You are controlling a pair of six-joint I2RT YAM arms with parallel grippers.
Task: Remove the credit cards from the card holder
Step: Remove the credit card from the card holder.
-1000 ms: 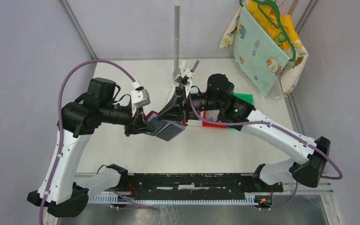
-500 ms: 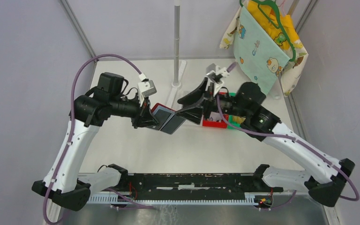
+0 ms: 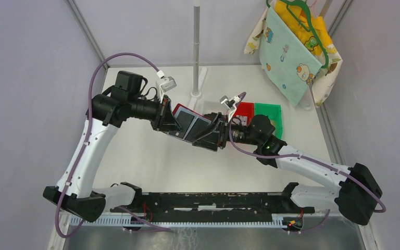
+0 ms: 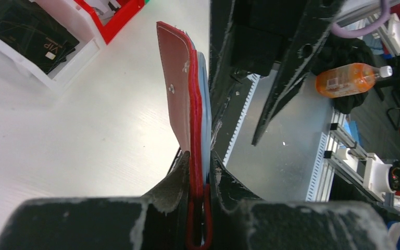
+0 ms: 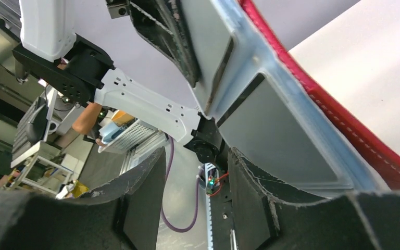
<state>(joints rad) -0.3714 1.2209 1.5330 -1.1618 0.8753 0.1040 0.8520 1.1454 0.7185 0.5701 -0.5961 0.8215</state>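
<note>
Left gripper (image 4: 198,208): jaws closed on the bottom edge of the card holder (image 4: 179,88), which it holds in the air above the table (image 3: 135,151), folded open. Grip looks firm in the left wrist view, with the red cover and grey-blue inner layers pinched together.

Right gripper (image 5: 195,156): fingers spread with nothing between them, just beside the holder's free end. Whether one finger touches the panel we cannot tell.

Credit cards (image 3: 187,121): grey-blue faces seated in the inner pockets, none drawn out. We cannot pick out a loose card edge.

Handling, our judgement:
- The cards should be light, stiff and smooth, so the pads may slip. Pinch flat across both faces at whatever edge stands proud of a pocket.
- The holder is a soft folding cover and will flex and hinge at the spine. We expect it to swing if pulled sideways, so draw along the pocket's opening.
- Pocket friction may drag the holder out of the left jaws.
</note>
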